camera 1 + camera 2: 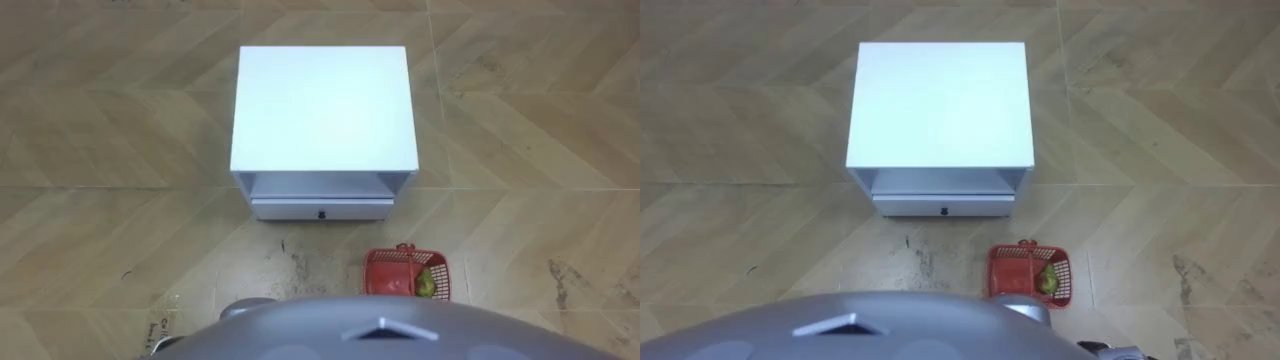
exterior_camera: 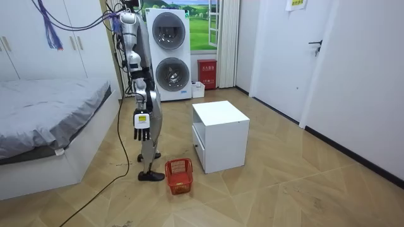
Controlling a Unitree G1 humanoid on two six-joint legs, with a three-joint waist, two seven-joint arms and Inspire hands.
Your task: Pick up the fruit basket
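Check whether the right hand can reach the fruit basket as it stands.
Probably not yet: the right hand hangs open at its side while the fruit basket sits on the floor by its feet. Nothing blocks the way, but it would have to bend down.

Open wooden floor (image 1: 520, 150) surrounds the fruit basket (image 1: 405, 272); 1 white bedside cabinet (image 1: 322, 110) stands near it, ahead and left.

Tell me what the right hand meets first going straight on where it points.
Probably the floor: the right hand hangs at the robot's side, fingers pointing down. The fruit basket seems to sit forward, off that line, though depth is unclear.
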